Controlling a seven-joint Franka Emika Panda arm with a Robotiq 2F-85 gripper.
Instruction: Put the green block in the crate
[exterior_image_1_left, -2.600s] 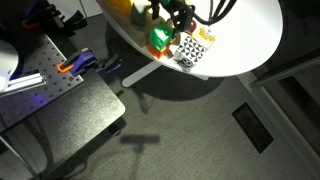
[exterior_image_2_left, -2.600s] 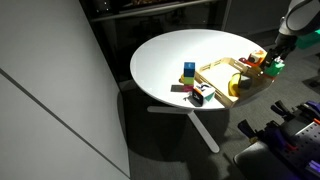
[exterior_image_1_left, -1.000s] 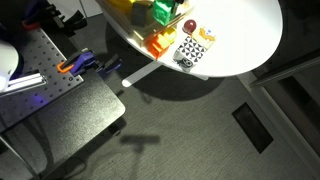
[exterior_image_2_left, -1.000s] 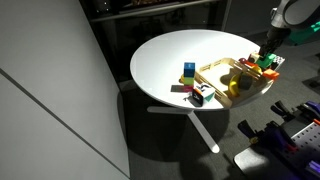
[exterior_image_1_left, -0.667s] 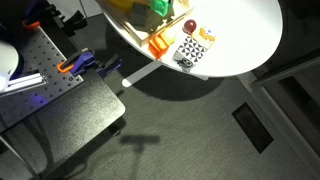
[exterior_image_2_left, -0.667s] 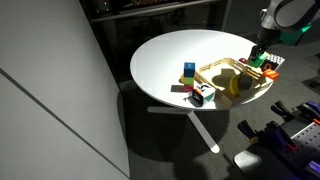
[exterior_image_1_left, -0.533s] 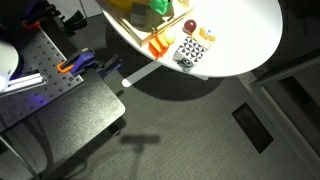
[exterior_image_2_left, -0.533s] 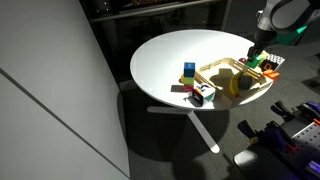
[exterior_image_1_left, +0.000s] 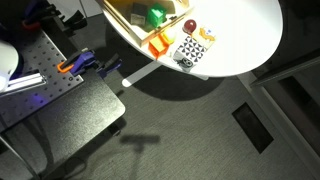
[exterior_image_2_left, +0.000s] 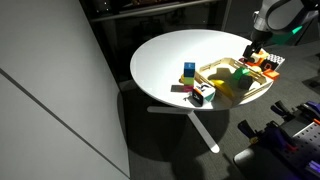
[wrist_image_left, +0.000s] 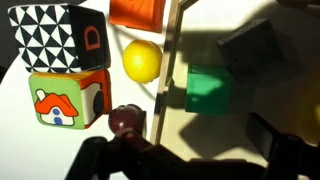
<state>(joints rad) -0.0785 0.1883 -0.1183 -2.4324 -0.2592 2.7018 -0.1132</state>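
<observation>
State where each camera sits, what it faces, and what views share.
Exterior view: high up, looking down on the table edge and floor; no arm seen.
Exterior view: off to one side, facing the table; arm at right.
Wrist view: looks down past the open tool.
Shared by wrist and exterior: green block in the crate.

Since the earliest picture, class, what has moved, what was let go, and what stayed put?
The green block was carried from on top of the orange block, over the rim, into the crate, where it now lies. The fingers have let it go and stand open above it. The orange block, red ball and patterned card stayed where they were.
</observation>
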